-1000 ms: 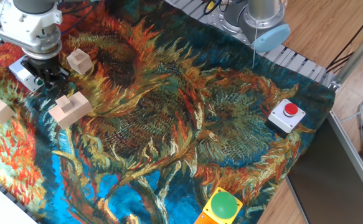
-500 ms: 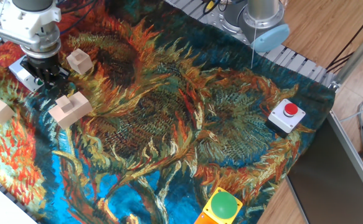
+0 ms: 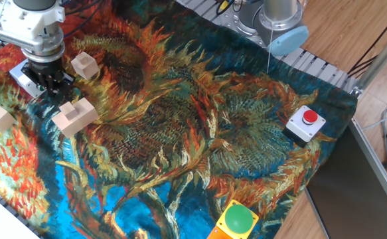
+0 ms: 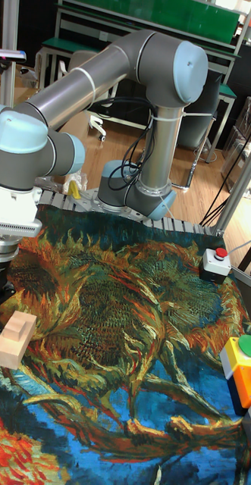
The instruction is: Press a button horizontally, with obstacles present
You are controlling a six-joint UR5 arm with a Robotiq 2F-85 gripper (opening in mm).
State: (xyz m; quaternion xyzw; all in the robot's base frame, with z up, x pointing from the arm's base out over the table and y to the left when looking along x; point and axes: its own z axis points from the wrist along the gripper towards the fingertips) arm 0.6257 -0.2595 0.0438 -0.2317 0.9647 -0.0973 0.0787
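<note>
Button box (image 3: pixel 18 78) parked near the table's far left corner, just left of the gripper (image 3: pixel 47 79), green cap hidden behind the dark fingers, finger gap impossible to tell, notched block (image 3: pixel 75 116) just in front, small cube (image 3: pixel 84 65) just right, calling for a level leftward push.

A wooden floor (image 4: pixel 110 148) runs behind the table toward a green-topped workbench (image 4: pixel 155 19) and shelving.
</note>
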